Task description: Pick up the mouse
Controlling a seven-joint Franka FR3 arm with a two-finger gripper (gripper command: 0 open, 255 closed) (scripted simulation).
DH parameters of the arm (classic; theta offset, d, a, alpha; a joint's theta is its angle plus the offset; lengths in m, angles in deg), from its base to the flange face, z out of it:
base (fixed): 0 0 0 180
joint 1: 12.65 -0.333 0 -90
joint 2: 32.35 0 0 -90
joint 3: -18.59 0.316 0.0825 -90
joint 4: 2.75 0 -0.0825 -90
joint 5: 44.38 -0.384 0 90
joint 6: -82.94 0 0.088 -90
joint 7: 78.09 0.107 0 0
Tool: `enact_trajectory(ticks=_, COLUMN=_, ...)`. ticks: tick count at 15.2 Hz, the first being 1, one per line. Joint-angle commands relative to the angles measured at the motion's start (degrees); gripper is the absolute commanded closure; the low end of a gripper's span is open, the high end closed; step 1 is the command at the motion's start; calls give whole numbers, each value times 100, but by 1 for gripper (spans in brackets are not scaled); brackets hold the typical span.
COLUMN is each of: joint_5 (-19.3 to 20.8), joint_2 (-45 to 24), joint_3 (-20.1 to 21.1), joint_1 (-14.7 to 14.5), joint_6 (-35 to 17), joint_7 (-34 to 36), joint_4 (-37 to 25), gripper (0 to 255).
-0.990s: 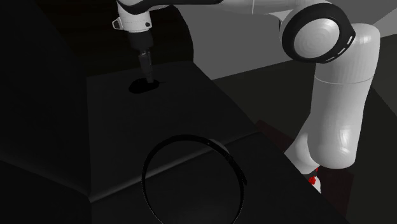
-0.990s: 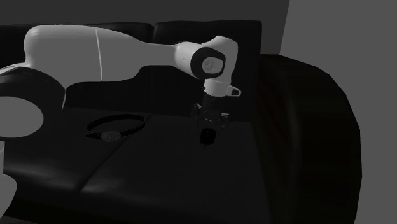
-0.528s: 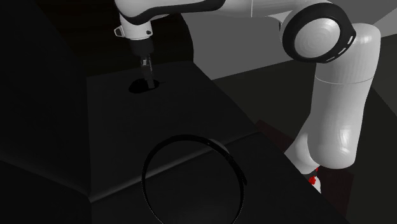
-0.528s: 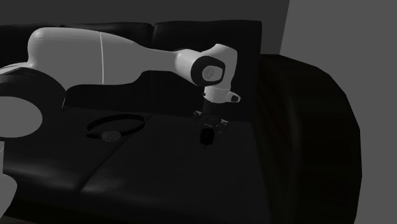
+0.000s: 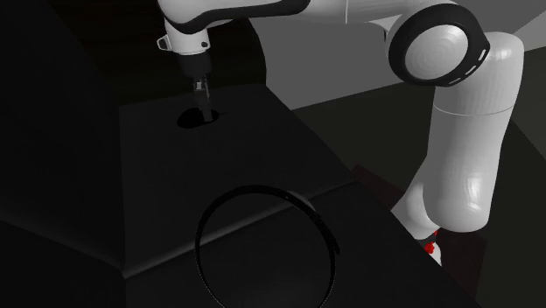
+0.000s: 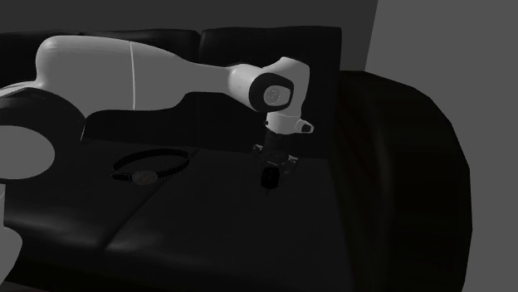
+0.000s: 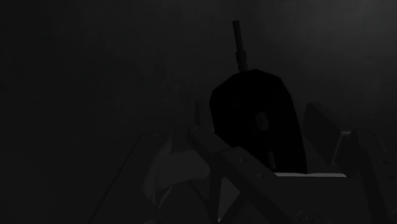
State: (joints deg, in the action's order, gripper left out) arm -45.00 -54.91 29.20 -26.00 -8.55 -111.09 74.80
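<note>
Shoulder view looks down from behind the arm (image 5: pixel 464 131); second exterior sees it side-on.

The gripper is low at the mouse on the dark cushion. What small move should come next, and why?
Probably grasp in place, with no sideways travel: the gripper is down at the black mouse on the sofa cushion, and the wrist view shows the mouse centred before it. Whether it is gripped yet is too dark to tell, so lift only afterwards.
</note>
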Motion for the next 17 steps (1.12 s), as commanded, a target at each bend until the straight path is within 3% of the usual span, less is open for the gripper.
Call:
enact_trajectory(ticks=1, joint_5=1, joint_2=-16, joint_3=0, joint_1=-2, joint_6=82, joint_7=3, joint_4=-87, gripper=255)
enact_trajectory(ticks=17, joint_5=49, joint_2=-337, joint_3=12, joint_1=-90, joint_6=1355, joint_7=89, joint_4=-1683, gripper=255)
